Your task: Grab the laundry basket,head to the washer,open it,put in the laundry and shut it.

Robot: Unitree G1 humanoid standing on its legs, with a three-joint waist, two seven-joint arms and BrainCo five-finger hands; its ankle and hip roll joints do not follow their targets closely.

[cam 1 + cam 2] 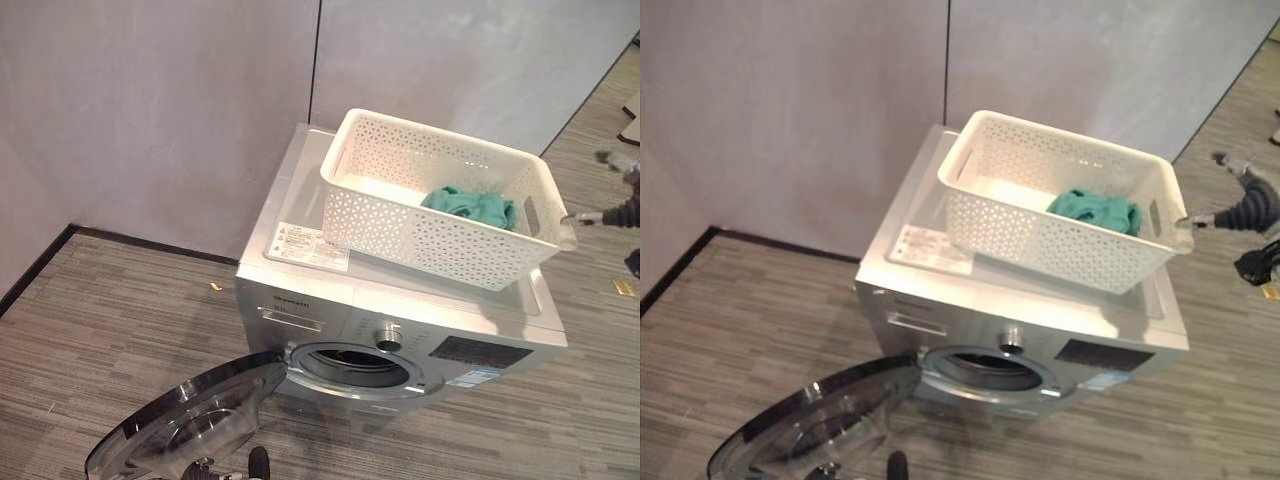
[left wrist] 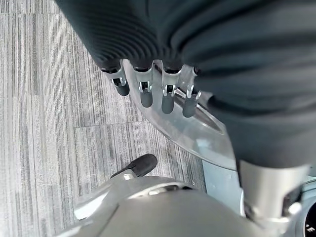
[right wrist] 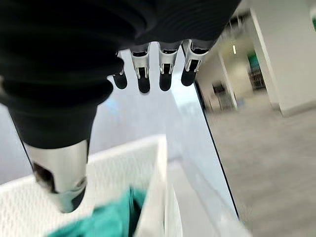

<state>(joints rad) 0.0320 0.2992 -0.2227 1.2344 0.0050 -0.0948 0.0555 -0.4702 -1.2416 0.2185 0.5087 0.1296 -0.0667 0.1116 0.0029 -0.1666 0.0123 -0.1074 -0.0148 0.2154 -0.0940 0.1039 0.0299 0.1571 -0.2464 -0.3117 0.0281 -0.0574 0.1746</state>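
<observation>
On top of washer: white perforated plastic laundry basket point(image 1: 430, 205), rectangular, long axis running left-right and slightly skewed to the washer edges; near right corner overhangs the lid a little.
Laundry: teal cloth point(image 1: 470, 205), soft and crumpled, lying in the right half of the basket, not yet loaded.
Washer point(image 1: 330, 290): silver front-loader, smooth metal top, round drum mouth point(image 1: 355, 365) open and dark.
Door point(image 1: 190, 420): round, dark glass in a glossy rim, swung out to near left, already open.
Right hand point(image 1: 1240, 205): at the basket's right end, just past the rim, fingers straight and relaxed, holding nothing; wrist view looks down on rim and cloth.
Left hand point(image 2: 153, 89): low by the door's edge, fingers loose, empty.
Key relation: cloth lies left of the right hand, just inside the rim; right hand is clearly nearer.
Next, likely: right hand reaches in over the rim for the cloth.
Floor point(image 1: 100, 300): grey striped carpet.
</observation>
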